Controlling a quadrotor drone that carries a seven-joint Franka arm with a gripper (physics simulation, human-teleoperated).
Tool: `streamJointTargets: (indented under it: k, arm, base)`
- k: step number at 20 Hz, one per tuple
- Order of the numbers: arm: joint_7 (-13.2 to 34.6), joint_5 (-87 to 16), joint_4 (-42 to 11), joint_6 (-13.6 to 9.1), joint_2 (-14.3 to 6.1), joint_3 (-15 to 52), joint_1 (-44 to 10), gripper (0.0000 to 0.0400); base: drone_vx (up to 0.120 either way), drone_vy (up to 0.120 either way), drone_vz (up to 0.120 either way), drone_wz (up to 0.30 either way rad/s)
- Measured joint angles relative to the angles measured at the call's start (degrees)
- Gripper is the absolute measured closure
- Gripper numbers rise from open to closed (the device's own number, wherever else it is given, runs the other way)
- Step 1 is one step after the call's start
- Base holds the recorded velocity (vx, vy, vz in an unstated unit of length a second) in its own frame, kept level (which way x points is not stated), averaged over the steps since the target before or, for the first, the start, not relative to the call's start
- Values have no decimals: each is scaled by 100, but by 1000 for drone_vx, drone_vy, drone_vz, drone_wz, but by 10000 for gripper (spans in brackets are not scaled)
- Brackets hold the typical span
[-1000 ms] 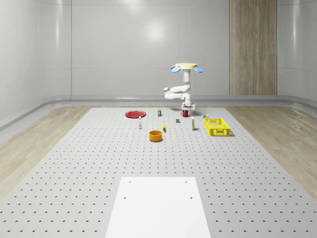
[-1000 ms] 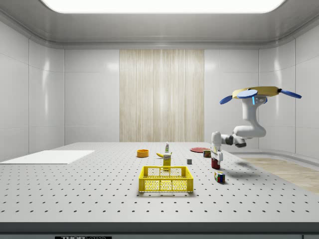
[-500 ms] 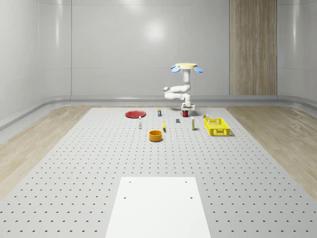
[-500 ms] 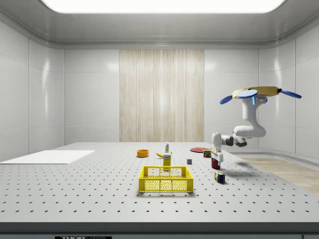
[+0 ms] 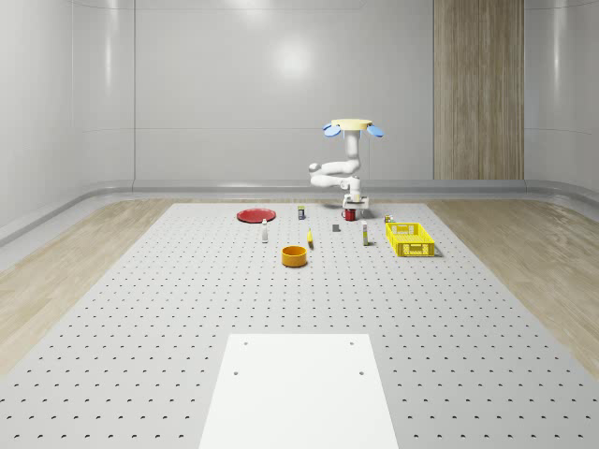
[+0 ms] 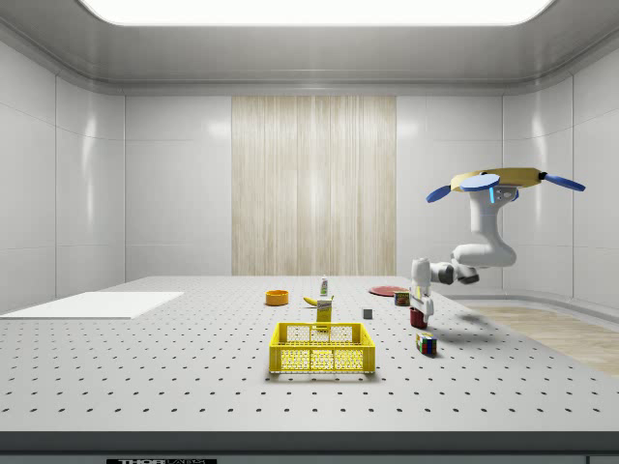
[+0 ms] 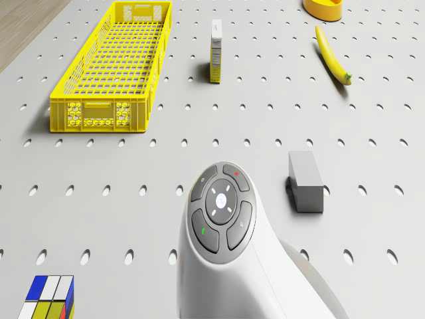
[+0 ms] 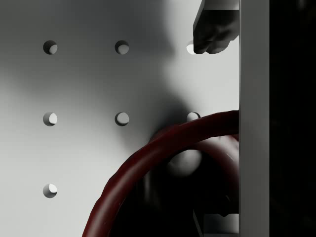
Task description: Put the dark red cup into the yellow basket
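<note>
The dark red cup (image 5: 350,214) (image 6: 417,317) stands upright on the perforated table, toward its far end. The drone (image 5: 353,125) (image 6: 503,179) hovers above and behind the cup with its white arm folded down. My gripper (image 5: 353,206) (image 6: 420,307) points straight down onto the cup. In the wrist view my gripper (image 8: 215,128) is open and straddles the cup's rim (image 8: 148,153), one fingertip (image 8: 213,30) outside the wall and the other low inside. The yellow basket (image 5: 410,239) (image 6: 322,349) (image 7: 113,60) sits apart from the cup. In the drone view the arm's wrist (image 7: 222,212) hides the cup.
Near the cup lie a colour cube (image 7: 50,297) (image 6: 425,342) and a grey block (image 7: 305,181). A small carton (image 7: 216,41) and a banana (image 7: 331,54) lie beyond. An orange bowl (image 5: 295,255), a red plate (image 5: 255,215) and a white sheet (image 5: 299,388) are farther off.
The arm's elbow has shifted very slightly; the gripper stays at the cup and the drone holds its place.
</note>
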Motion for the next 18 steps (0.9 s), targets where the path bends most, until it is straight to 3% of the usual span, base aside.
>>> streamJointTargets:
  k: [9, 13, 15, 18]
  arm:
    - [7, 46, 35, 76, -72, 31, -41, 0]
    - [6, 64, 41, 110, -107, 41, -46, 180]
    - [9, 72, 43, 125, -123, 45, -51, 227]
    - [15, 84, 45, 148, -147, 51, -59, 266]
  base:
    - [0, 0, 0, 0]
    - [0, 0, 0, 0]
    - [0, 0, 0, 0]
    - [0, 0, 0, 0]
